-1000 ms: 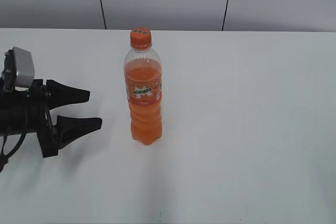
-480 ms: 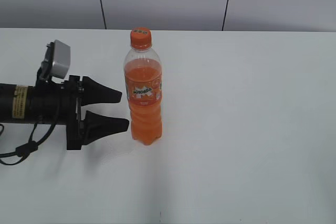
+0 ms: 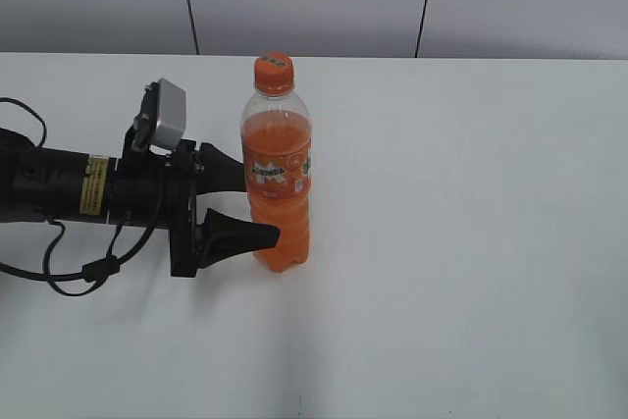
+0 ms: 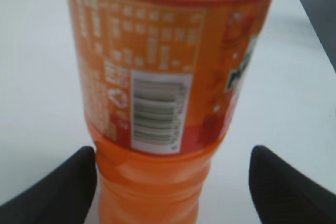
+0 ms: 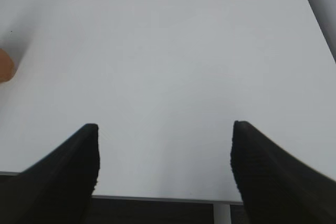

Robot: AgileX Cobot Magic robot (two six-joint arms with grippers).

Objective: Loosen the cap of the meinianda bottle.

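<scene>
While still capped: L gripper [image 3: 257, 205] flanking bottle [image 3: 279, 183]

Mirinda logo on bottle label [image 3: 278, 172]

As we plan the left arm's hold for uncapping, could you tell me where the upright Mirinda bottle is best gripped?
Grip the bottle low on its body, at the narrower ridged part just under the label, coming in level from its left, as the open left gripper does. Its jaws already straddle it there, leaving the cap clear above.
</scene>
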